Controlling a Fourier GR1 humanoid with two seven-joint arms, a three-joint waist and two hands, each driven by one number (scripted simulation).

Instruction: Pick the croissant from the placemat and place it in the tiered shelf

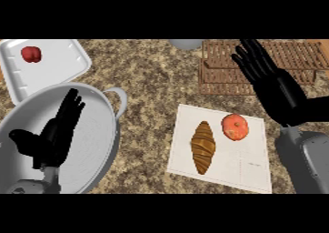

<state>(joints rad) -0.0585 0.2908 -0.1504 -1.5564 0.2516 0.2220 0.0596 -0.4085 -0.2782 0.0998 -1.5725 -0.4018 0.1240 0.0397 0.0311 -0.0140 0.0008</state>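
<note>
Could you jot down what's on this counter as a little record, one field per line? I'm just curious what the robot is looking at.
croissant: lying on the placemat, untouched
placemat: white, on the counter's right half
round orange fruit: on the placemat, right of the croissant
tiered shelf: brown slats, at the counter's far right
white tray: far left, holding a small red fruit
pan: grey, near left
left hand: open, over the pan
right hand: open, fingers straight, over the shelf, holding nothing

no text, label or number can be read anywhere (the placemat's small printed marks are too small to read).
</note>
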